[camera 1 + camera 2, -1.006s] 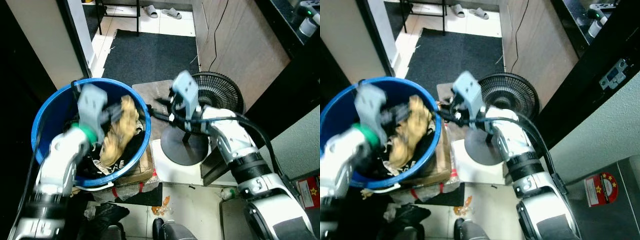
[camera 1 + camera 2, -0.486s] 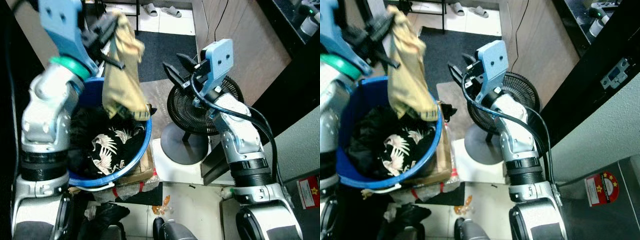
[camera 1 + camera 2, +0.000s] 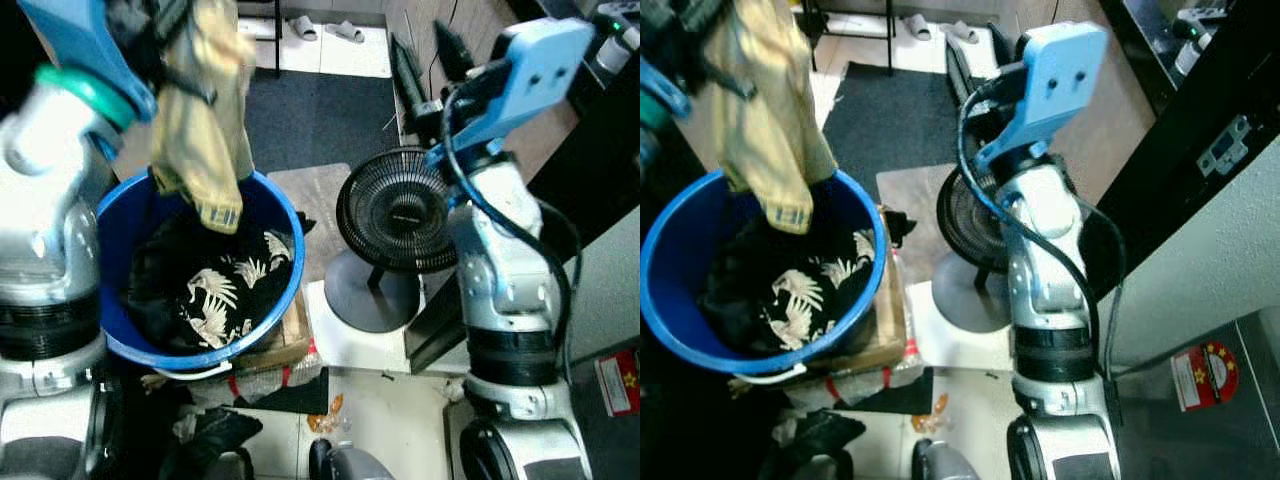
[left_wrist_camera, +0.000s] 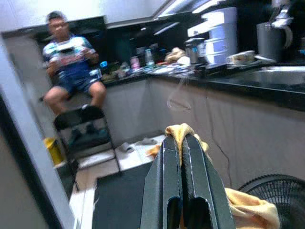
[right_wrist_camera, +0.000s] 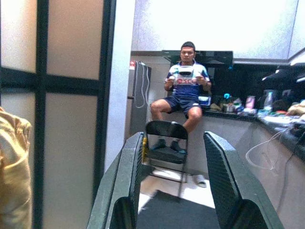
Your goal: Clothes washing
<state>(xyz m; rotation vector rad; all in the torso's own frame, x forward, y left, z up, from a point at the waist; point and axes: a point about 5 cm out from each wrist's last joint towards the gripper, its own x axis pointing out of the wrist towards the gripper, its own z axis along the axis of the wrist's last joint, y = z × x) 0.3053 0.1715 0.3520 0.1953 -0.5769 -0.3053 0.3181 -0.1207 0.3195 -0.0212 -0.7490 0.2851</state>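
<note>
We hold our left gripper (image 4: 182, 143) raised high on the left side of the scene, its two black fingers pinched tight together on a fold of the yellow garment (image 3: 203, 110). The cloth bunches out past the fingertips and hangs down from them in a long crumpled drape, its lower hem dangling just above the blue bucket (image 3: 284, 301), over its opening. The bucket sits on the floor at our left and holds more laundry: a black shirt with a pale leaf print (image 3: 228, 292) lying on top of other dark clothes.

Our right gripper (image 5: 174, 183) is lifted high on the right, well apart from the bucket, with its fingers spread wide and nothing between them. Its arm rises over a black fan (image 3: 399, 211) that stands on a round base to the right of the bucket. A dark mat (image 3: 316, 115) lies on the floor farther off, and a pair of slippers (image 3: 322, 28) rests beyond it on the pale tiles.

Through the spread fingers we see a person (image 5: 186, 93) sitting up on a counter with feet on a folding chair (image 5: 166, 148), holding something in both hands at chest height. A dark countertop (image 4: 248, 88) crowded with kitchen things runs along the far side.
</note>
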